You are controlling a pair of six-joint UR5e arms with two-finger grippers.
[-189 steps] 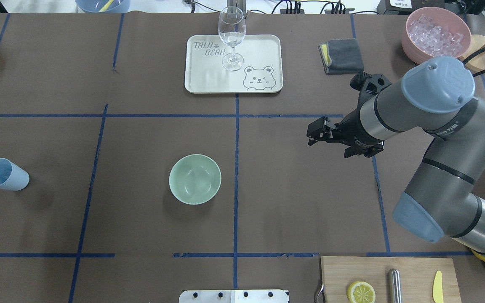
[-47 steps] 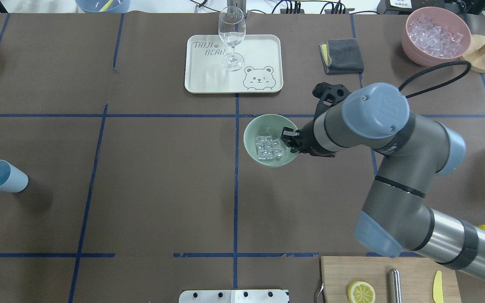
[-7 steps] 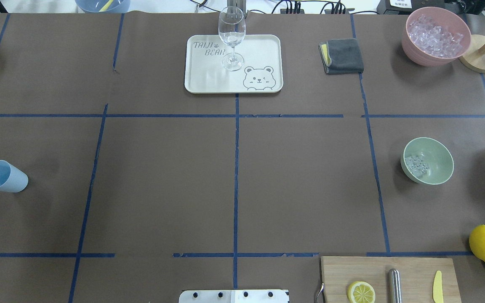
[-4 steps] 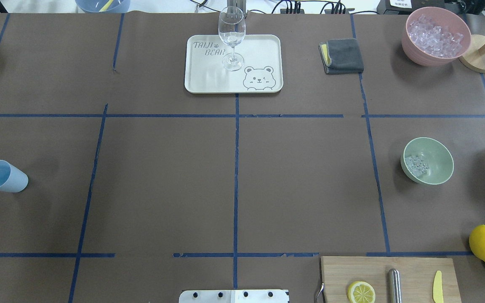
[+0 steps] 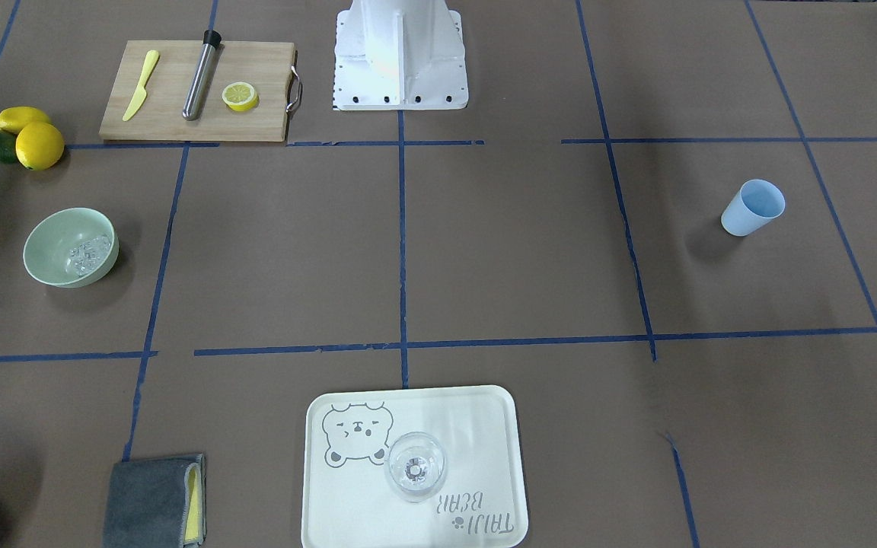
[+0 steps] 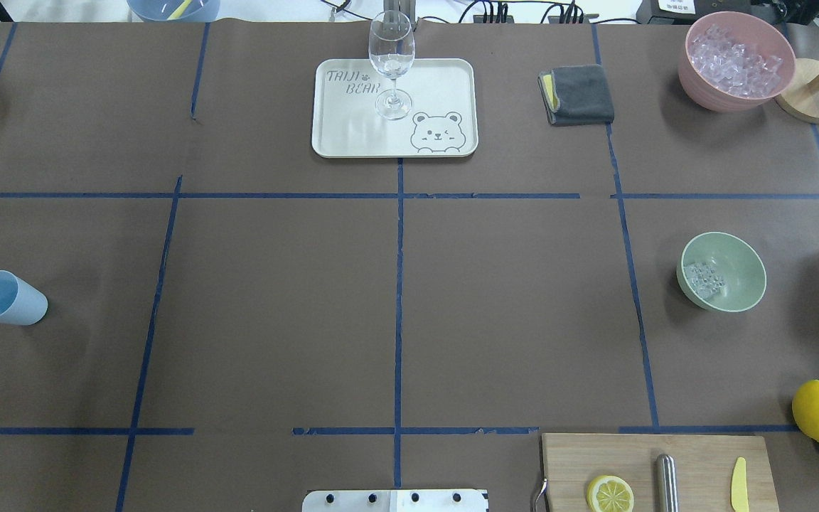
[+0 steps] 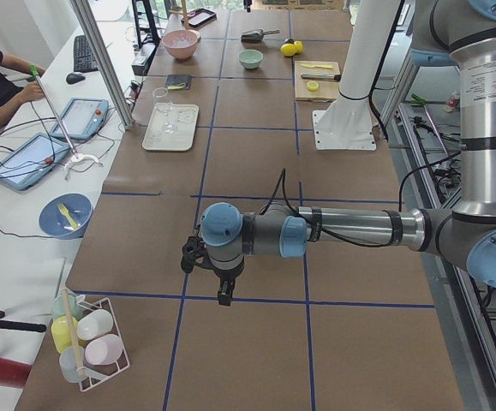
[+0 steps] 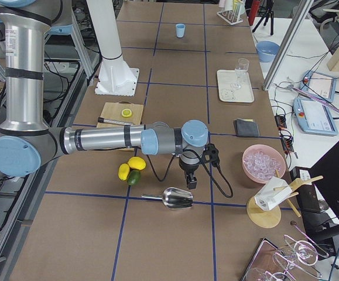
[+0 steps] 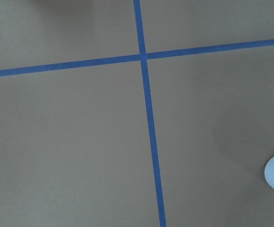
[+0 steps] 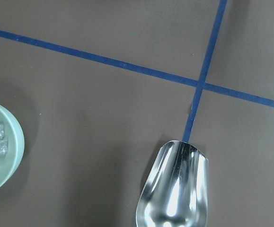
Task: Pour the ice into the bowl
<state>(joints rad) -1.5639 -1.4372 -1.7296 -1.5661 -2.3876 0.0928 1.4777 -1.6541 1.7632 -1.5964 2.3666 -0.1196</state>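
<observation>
Brown paper crossed by blue tape lines covers the worktop (image 6: 274, 284) I am watching remotely. At the end farthest from the bowl (image 6: 742, 274), the left arm (image 7: 333, 227) reaches out low, its end effector (image 7: 224, 295) pointing down above the paper. I cannot tell whether it is wide or narrow. The right arm (image 8: 99, 139) stretches out near the bowl, and its end effector (image 8: 189, 180) also points down; I cannot tell its opening either. A cream tray (image 6: 438, 85) sits well apart from the bowl, toward the far middle. A pink container (image 6: 697, 89) stands beyond the bowl. The pale green bowl stands upright on the paper. A blue cup (image 6: 6, 299) is at the opposite side from the bowl. A metal scoop (image 10: 174, 189) lies near the bowl, not touching it. The ice (image 6: 705, 279), a small heap of clear cubes, lies inside the bowl.
</observation>
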